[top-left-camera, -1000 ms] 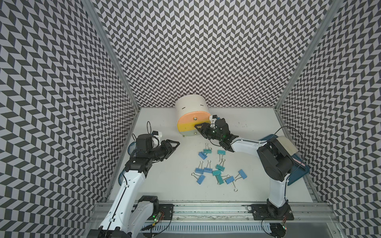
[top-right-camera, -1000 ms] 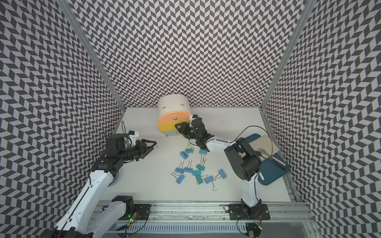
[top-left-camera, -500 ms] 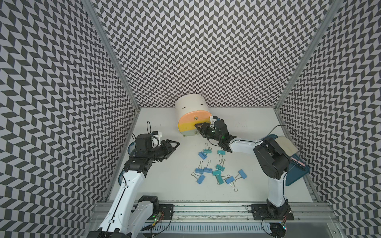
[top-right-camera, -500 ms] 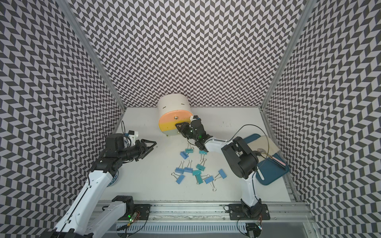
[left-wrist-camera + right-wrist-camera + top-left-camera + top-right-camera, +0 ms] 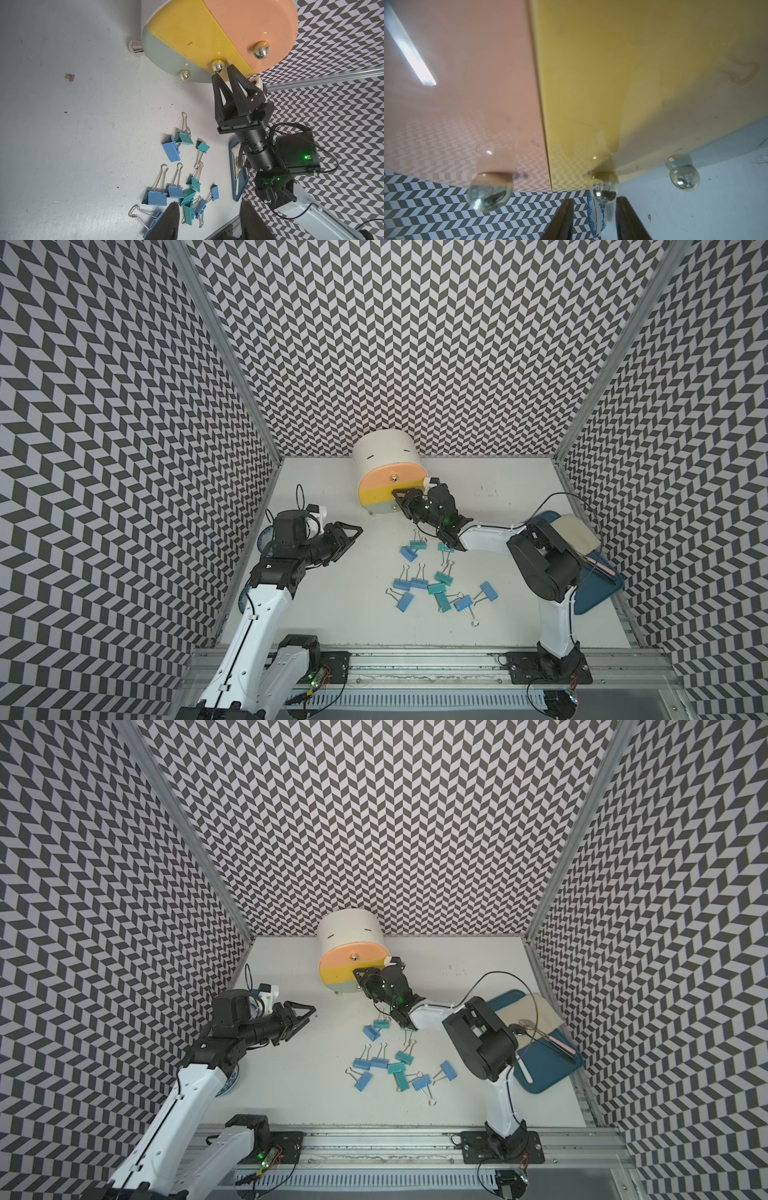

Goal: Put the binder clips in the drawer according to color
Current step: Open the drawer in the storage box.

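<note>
Drawer [image 5: 384, 466] at the bench's [image 5: 332, 614] back: the knob [image 5: 605, 190] on its yellow front [image 5: 633, 83] sits dead ahead of the right fingers [image 5: 562, 220] — parted, gripping nothing; left fingers [image 5: 168, 224] gape empty, farther off — binder clips [image 5: 436, 588] lie loose nearby.

peach-yellow-grey drawer [image 5: 374, 489], blue and teal binder clips [image 5: 436, 588], chevron walls [image 5: 374, 344]

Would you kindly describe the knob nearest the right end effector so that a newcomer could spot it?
Find the white round-topped cabinet at the back of the table. Its front is banded peach, yellow and grey, each band with a shiny knob. Yours is the middle knob, on yellow, at the right end effector's tips.
</note>
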`<state>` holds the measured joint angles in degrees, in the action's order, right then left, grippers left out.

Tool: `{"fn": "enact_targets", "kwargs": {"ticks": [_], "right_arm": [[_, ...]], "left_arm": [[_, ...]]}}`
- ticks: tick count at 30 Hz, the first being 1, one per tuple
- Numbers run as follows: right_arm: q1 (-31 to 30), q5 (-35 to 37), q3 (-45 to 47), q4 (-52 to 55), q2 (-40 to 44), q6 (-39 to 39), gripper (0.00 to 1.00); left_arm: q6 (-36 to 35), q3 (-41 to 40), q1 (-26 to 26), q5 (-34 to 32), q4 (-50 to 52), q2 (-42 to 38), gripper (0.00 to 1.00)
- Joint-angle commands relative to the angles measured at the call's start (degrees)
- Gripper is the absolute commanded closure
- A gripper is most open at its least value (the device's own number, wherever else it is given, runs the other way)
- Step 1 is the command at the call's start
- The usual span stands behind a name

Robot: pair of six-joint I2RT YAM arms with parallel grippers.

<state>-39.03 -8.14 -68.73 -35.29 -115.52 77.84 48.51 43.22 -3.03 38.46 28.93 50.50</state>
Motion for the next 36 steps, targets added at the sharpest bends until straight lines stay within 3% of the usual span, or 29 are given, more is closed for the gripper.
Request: {"fn": "enact_targets", "kwargs": {"ticks": [1,11,36], "right_arm": [[-0.8,2.1,1.7,-4.7,-0.4,1.2,0.62],[-1.1,2.9,2.0,-7.5,-0.9,1.5,0.56],[-1.2,4.8,-1.7,-8.1,-4.5,3.7,0.61]], "left_arm": [[-1.1,1.8,-0.3,0.6,1.1,-1.2,0.49],[-1.2,2.0,-0.3,0.6,1.6,-1.5,0.49],[-1.9,2.1,-0.5,0.7,2.9,-1.9,0.49]]}}
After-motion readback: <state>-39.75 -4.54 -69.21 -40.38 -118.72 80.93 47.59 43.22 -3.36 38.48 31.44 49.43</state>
